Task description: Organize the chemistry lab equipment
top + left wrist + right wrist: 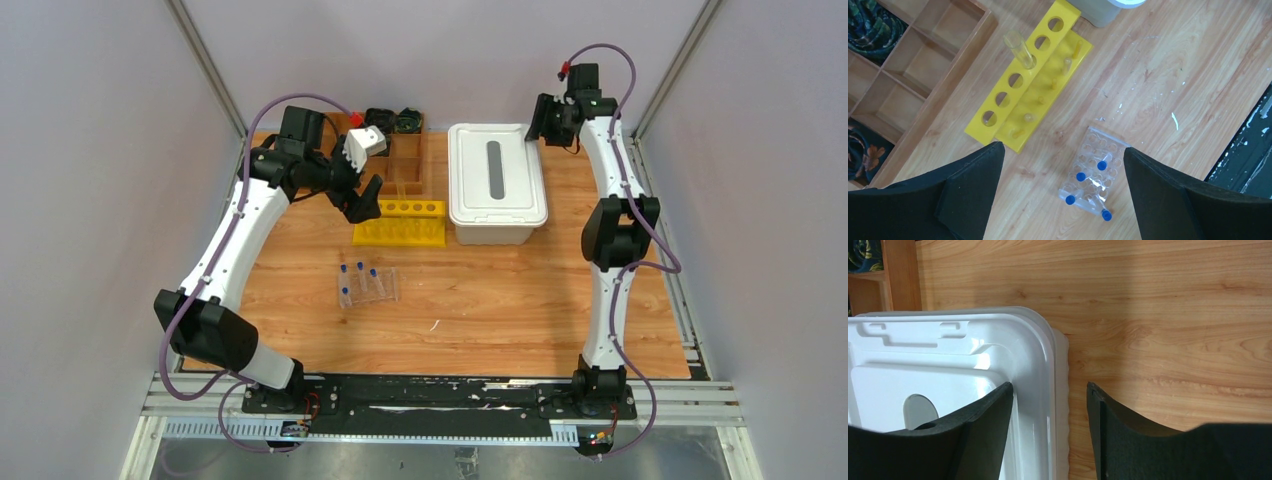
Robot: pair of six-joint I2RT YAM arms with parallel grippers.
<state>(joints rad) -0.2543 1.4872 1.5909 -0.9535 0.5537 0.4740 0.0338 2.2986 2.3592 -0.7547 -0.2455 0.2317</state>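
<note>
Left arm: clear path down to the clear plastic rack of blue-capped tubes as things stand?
Probably yes. The left gripper is open and empty. The clear plastic rack of blue-capped tubes lies uncovered, nearer the arm's base. The yellow test-tube rack sits apart from it, out of the path.

A yellow rack (1048,92), blue-capped clear tubes (1081,176), a white box (520,190) and an orange-brown, wood-grained desk (500,300) are seen.
</note>
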